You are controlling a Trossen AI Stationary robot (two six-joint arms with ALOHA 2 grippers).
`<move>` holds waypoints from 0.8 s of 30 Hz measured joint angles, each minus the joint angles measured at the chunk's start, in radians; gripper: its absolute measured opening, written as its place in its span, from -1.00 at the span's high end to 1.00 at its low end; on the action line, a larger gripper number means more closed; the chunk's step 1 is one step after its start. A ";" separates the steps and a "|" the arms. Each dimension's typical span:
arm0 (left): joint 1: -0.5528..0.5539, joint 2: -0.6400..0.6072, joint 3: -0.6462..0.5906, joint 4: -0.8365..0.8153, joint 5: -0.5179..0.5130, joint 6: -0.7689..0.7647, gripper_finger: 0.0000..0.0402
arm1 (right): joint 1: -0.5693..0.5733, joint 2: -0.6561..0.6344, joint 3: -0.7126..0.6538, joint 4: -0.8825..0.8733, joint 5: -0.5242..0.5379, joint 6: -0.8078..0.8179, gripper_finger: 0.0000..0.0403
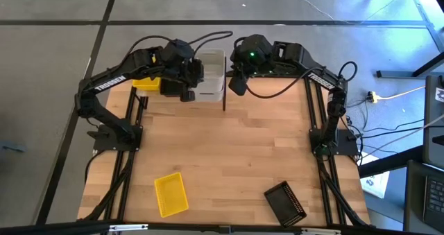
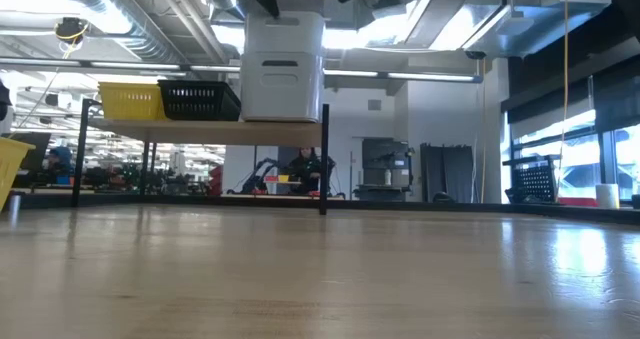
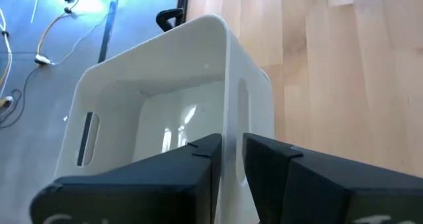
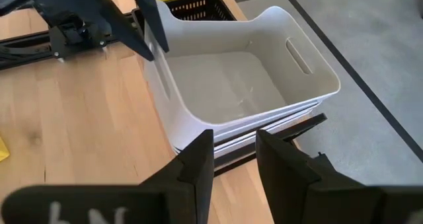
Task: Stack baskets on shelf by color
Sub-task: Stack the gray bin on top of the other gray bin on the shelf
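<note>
Your white basket stack sits on the shelf at the bench's 12 o'clock edge. Left tool clamps the top basket's wall; right tool hovers apart (a yellow basket lies at 6 o'clock).

My overhead camera looks straight down; my low one faces level across the table. Both wrist cameras sit close above the white basket, their shared sight.
</note>
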 joint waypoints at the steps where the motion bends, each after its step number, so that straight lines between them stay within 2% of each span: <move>1: 0.000 0.004 0.000 0.000 0.000 0.000 0.73 | 0.000 0.000 0.000 0.000 0.000 0.000 0.44; 10: 0.021 0.036 0.000 -0.002 -0.008 0.011 0.74 | 0.000 0.000 0.000 0.000 -0.002 0.000 0.44; 16: 0.009 0.036 0.000 -0.004 -0.007 0.044 0.96 | 0.000 0.000 0.000 0.000 -0.003 0.000 0.44; 24: -0.014 0.036 0.000 0.004 -0.064 0.062 1.00 | 0.000 0.000 0.000 0.001 -0.003 0.000 0.44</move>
